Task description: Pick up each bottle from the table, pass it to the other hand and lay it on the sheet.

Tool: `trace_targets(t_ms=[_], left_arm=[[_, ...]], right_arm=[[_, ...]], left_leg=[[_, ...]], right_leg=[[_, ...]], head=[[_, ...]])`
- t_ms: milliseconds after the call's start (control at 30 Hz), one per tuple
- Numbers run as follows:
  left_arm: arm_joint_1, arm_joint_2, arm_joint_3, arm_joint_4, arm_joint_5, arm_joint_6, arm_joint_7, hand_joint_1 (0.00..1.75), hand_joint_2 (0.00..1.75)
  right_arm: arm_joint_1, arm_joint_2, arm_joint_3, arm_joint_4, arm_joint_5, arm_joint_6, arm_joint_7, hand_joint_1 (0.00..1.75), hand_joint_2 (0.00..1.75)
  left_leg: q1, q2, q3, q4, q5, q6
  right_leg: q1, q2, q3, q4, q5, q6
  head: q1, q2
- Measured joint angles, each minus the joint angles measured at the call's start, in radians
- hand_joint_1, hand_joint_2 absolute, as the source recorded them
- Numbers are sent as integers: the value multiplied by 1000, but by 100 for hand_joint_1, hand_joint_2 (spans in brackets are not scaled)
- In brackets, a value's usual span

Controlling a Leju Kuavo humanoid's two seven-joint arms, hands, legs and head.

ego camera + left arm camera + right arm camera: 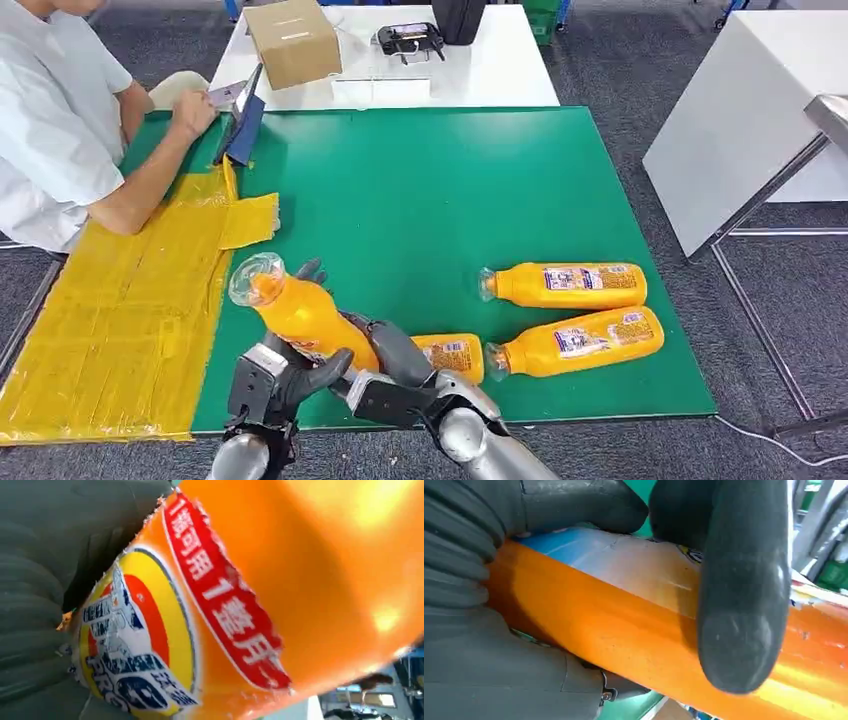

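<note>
An orange bottle [300, 315] with a clear cap is held tilted above the green table's [430, 200] near edge, cap toward the yellow sheet [120, 320]. My left hand [275, 380] reaches open around its lower part from the left, and the label [135, 645] sits right against the palm. My right hand [395, 355] grips the same bottle [624, 630] from the right, with fingers [744, 580] wrapped over it. Two more orange bottles [570, 285] [585, 340] lie on their sides at the right. A third [455, 355] lies partly hidden behind my right hand.
A person [60, 120] sits at the far left with a forearm on the sheet's far end. A cardboard box [292, 40] and a black device [410, 38] stand on the white table [500, 70] behind. Another white table [740, 120] stands at the right.
</note>
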Motion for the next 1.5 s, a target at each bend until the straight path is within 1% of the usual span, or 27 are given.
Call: trace_targets(t_ms=[133, 367, 400, 700, 833, 867, 900, 1033, 1200, 1367, 1400, 1433, 1500], left_arm=[[10, 2, 11, -1, 1, 0, 0, 0, 175], [21, 3, 34, -5, 8, 0, -1, 0, 175], [22, 3, 34, -6, 9, 0, -1, 175, 175], [43, 2, 42, -23, 40, 26, -39, 175, 175], [47, 2, 48, -39, 42, 49, -48, 175, 175], [47, 2, 48, -45, 41, 53, -51, 175, 175], [46, 2, 48, -49, 41, 55, -52, 175, 175], [42, 3, 46, -81, 53, 36, -53, 175, 175], [9, 15, 43, -161, -3, 50, -55, 175, 175], [-4, 24, 39, -203, -13, 51, -51, 175, 175], [-6, 26, 38, -208, -22, 53, -50, 175, 175], [-12, 29, 37, -212, -35, 59, -46, 175, 175], [-35, 51, 39, -227, -125, 112, -8, 175, 175]], right_arm=[[-35, -3, 48, 22, 113, -53, 30, 175, 175], [-80, -8, 103, 56, 136, -69, 47, 175, 175], [-82, -8, 105, 58, 136, -70, 47, 175, 175], [-94, -7, 131, 80, 152, -113, 56, 175, 175], [-74, -6, 127, 61, 146, -148, 64, 175, 175], [-68, -7, 125, 50, 146, -155, 65, 119, 175], [-63, -7, 124, 41, 146, -158, 67, 0, 175], [-34, -15, 111, -27, 140, -179, 70, 0, 175], [36, -44, 70, -155, 122, -199, 51, 0, 175], [65, -64, 54, -226, 124, -201, 50, 0, 175], [71, -67, 51, -236, 134, -212, 47, 0, 0], [77, -69, 48, -246, 151, -227, 46, 0, 0], [92, -84, 40, -279, 247, -276, 75, 0, 0]], left_leg=[[0, 1, 0, 0, 0, 0], [0, 1, 1, 0, 0, 0], [0, 1, 1, 0, 0, 0], [0, 2, 1, 0, 0, 0], [0, 2, 1, 0, 0, 0], [0, 2, 1, 0, 0, 0], [0, 2, 1, 0, 0, 0], [0, 2, 0, 0, 0, 0], [0, 0, 0, 0, 0, 0], [0, 1, 0, 0, 0, 0], [0, 1, 0, 0, 0, 0], [0, 1, 0, 0, 0, 0], [0, 1, 0, 0, 0, 0]], right_leg=[[0, 0, 0, 0, 0, 0], [0, 1, 0, 0, 0, 0], [0, 1, 0, 0, 0, 0], [0, 1, -1, 0, 0, 0], [0, 1, -1, 0, 0, 0], [0, 1, -1, 0, 0, 0], [0, 1, -1, 0, 0, 0], [0, 1, -2, 0, 0, 0], [0, 1, 0, 0, 0, 0], [0, 1, -1, 0, 0, 0], [0, 1, -1, 0, 0, 0], [0, 1, -1, 0, 0, 0], [0, 1, -1, 0, 0, 0]], head=[[0, 0], [0, 0], [0, 0], [0, 0], [0, 0], [0, 0], [0, 0], [0, 0], [0, 0], [0, 0], [0, 0], [0, 0], [0, 0]])
